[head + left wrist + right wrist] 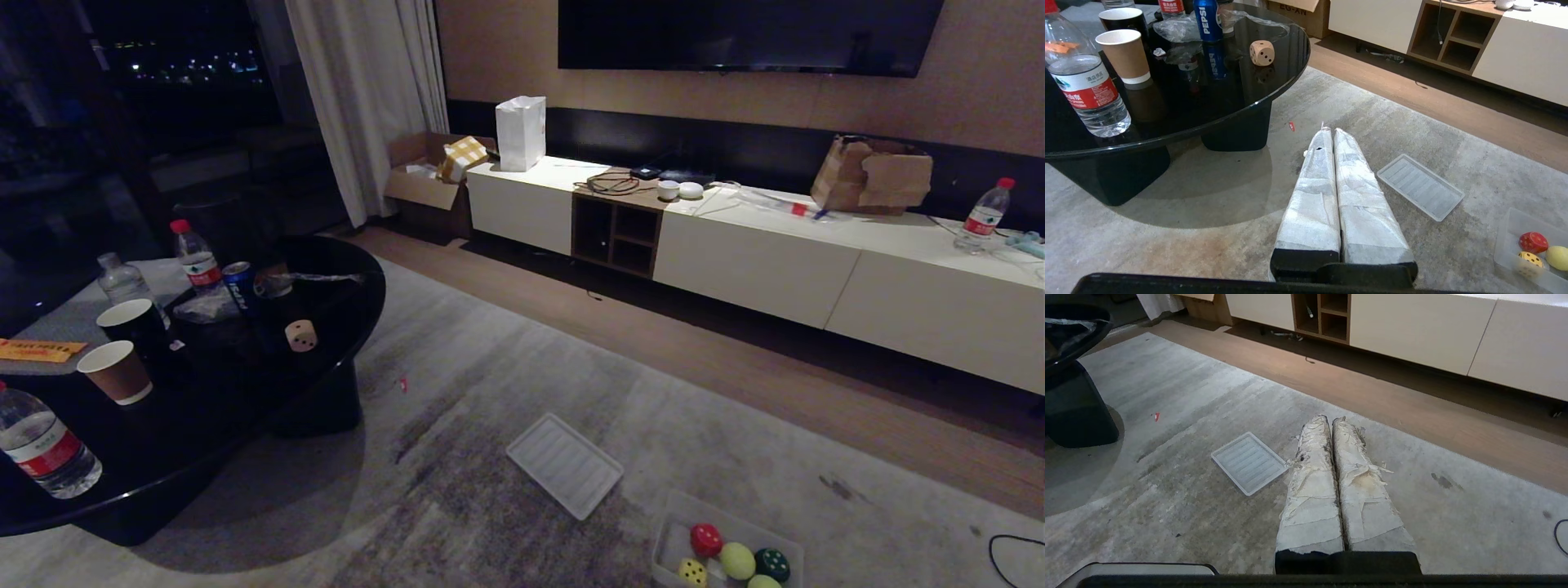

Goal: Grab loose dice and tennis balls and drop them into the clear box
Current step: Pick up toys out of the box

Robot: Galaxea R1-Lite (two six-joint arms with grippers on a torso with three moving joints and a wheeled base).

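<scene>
A cream die (300, 336) with dark pips sits on the round black table (326, 269), and also shows as the cream die (1262, 52) in the left wrist view. On the rug at lower right, the clear box (665, 539) holds a red die (706, 539), a yellow die (692, 572), a tennis ball (737, 560), a second tennis ball (763, 582) and a dark green spotted piece (771, 563). My left gripper (1331, 130) hangs shut and empty over the rug, short of the table. My right gripper (1330, 418) is shut and empty too. Neither arm shows in the head view.
The ribbed lid (565, 464) lies flat on the rug beside the box. Water bottles (45, 449), paper cups (118, 371) and a soda can (239, 285) crowd the table. A long low white cabinet (759, 261) lines the far wall. A black cable (1016, 559) lies at far right.
</scene>
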